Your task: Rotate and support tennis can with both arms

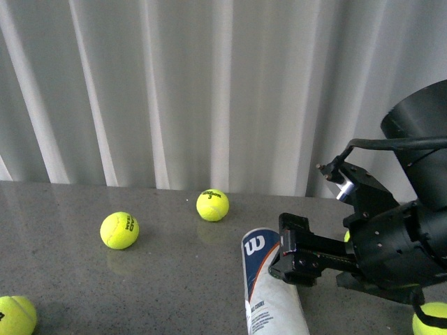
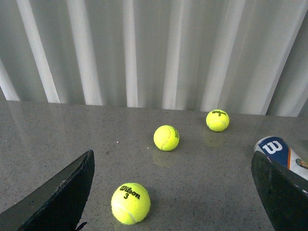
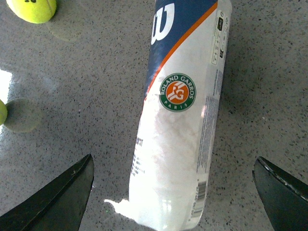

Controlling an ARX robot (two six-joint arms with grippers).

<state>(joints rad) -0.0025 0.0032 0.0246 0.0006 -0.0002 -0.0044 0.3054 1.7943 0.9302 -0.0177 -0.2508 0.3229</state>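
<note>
1. One tennis can [image 1: 269, 293] is lying on its side on the grey bench [image 1: 167, 279], right of middle and near the near edge. Its navy "W" end is pointing toward the far edge.
2. The right gripper [image 1: 288, 252] is hovering at the can's "W" end. The right wrist view is showing its fingers [image 3: 57, 197] spread wide, with the can lying between them and touching neither.
3. The left gripper [image 2: 172, 154] is gripping nothing, its fingers [image 2: 57, 197] standing well apart over the bench.
4. Five yellow tennis balls are sitting loose: a middle ball [image 1: 119, 230], a far ball [image 1: 212, 205], a left-corner ball, a right-corner ball and a ball partly hidden behind the right arm.
5. A white curtain [image 1: 209, 91] is hanging behind the far edge.
</note>
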